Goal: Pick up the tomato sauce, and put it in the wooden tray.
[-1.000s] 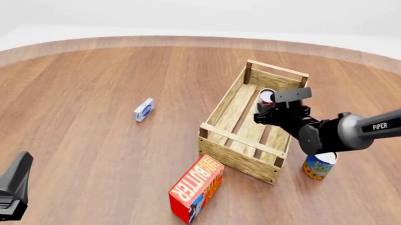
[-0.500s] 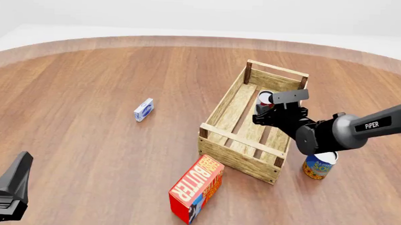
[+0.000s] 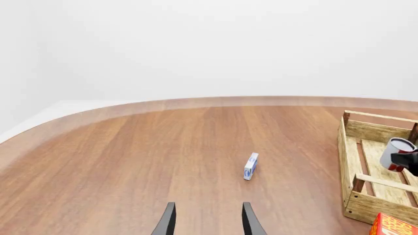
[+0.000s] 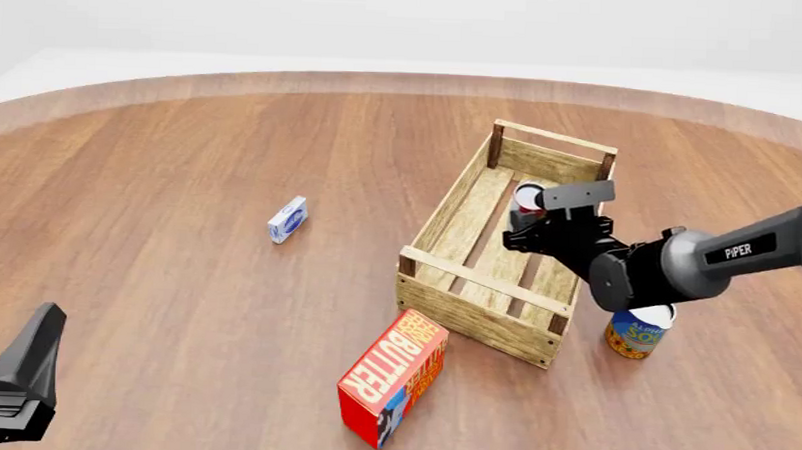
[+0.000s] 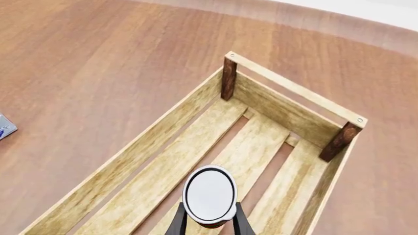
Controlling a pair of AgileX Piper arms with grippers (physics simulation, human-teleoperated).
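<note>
My right end effector [image 5: 208, 221] is gripping the tomato sauce [image 5: 210, 194] by its sides, fingers closed around it, holding it upright over the wooden tray [image 4: 469, 277] right of frame center, so a release should land it on the slats. My left end effector [image 3: 207, 221] is idling open, holding nothing, at the lower left.

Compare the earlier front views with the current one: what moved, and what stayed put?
The right gripper, shut on the tomato sauce, has sunk lower into the wooden tray and shifted slightly left in the front view. The can is not let go. The left gripper, butter box, blue and yellow can and small blue box stayed put.
</note>
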